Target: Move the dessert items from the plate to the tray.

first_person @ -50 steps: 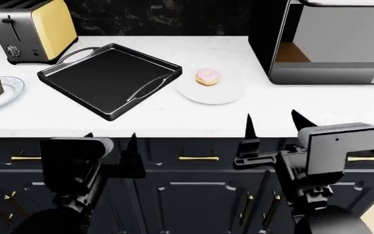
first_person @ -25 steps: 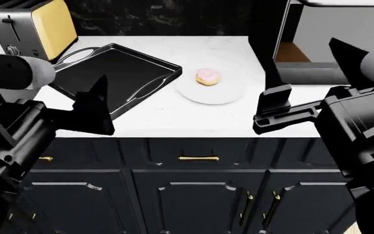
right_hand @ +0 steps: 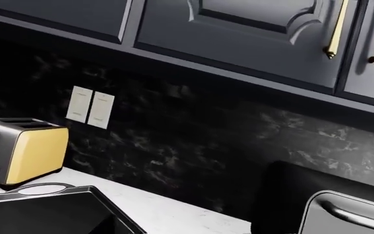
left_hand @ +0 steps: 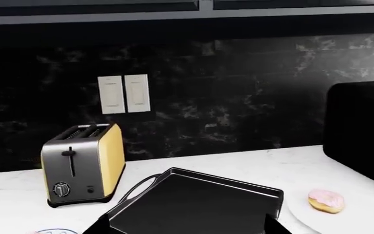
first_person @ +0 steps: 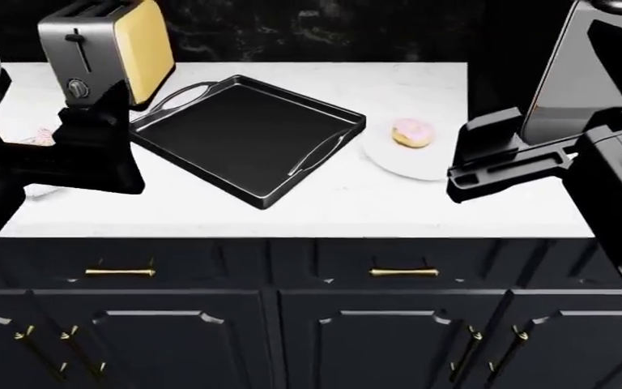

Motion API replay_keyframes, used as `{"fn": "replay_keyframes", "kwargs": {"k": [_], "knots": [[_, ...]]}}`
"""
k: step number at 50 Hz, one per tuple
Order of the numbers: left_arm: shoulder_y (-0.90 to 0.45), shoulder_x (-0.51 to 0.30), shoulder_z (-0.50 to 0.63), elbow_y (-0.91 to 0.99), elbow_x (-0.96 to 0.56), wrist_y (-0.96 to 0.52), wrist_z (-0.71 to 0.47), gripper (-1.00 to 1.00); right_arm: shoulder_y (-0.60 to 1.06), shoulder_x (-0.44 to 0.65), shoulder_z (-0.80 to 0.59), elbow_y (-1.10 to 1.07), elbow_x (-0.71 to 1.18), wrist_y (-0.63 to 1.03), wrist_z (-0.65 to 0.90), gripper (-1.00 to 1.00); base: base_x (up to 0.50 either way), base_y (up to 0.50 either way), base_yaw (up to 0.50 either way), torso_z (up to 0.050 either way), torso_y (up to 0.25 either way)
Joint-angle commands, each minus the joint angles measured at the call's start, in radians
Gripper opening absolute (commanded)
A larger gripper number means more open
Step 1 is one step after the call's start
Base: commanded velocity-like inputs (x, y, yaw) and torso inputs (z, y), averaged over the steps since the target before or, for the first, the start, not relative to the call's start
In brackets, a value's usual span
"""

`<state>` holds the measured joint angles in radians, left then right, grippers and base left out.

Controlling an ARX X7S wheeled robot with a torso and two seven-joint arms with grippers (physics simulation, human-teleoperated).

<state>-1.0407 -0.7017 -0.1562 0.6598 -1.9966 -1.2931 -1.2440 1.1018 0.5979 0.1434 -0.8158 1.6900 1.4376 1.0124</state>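
My left gripper (first_person: 100, 154) hangs over the left end of the counter (first_person: 322, 207), just short of the tray; I can make out one dark wedge-shaped finger, so I cannot tell whether its jaws are apart or together. My right gripper (first_person: 484, 166) sits over the counter's front right, near the plate, and again its blocky black shape hides the jaw gap, so I cannot tell its state. Neither one holds anything that I can see.

By my reading nothing has been moved yet. The tray (first_person: 249, 134) lies bare, a glossy black rectangle with a raised rim and two curved handles, turned at an angle on the white marble-look counter. The doughnut (first_person: 411, 132) is on its plate (first_person: 398, 162), just beside the tray's right handle: a small tan ring with smooth pink icing, soft-looking, on a flat white disc. The cupcake should be somewhere to the left (my own left arm covers that corner in the head view, and the left wrist view shows only a sliver of patterned plate (left_hand: 56, 231) at its edge), so I can't place it.

Both desserts are left to do, and I judge the doughnut the nearer job for the right arm.

Behind the tray stands a toaster (first_person: 106, 49), brushed metal with yellow sides.
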Motion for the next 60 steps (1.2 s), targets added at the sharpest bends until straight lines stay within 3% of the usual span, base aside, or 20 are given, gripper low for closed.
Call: {"fn": "replay_keyframes", "kwargs": {"k": [1,27,60], "knots": [[-0.034,-0.031,0.028,-0.018,-0.026,0.019,-0.028,1.0,0.01,0.017,-0.004,0.018,0.011,-0.023,-0.004,1.0,0.11,0.5,0.0,0.0,0.0],[-0.044,-0.058,0.046,-0.04,-0.049,0.068,-0.033,1.0,0.024,0.045,-0.013,0.038,0.028,-0.074,-0.005,1.0,0.16,0.43,0.0,0.0,0.0],[-0.086,-0.07,0.095,-0.051,-0.065,0.106,-0.03,1.0,0.031,0.1,-0.024,0.048,0.043,-0.11,0.013,1.0,0.41,0.01,0.0,0.0,0.0]]}}
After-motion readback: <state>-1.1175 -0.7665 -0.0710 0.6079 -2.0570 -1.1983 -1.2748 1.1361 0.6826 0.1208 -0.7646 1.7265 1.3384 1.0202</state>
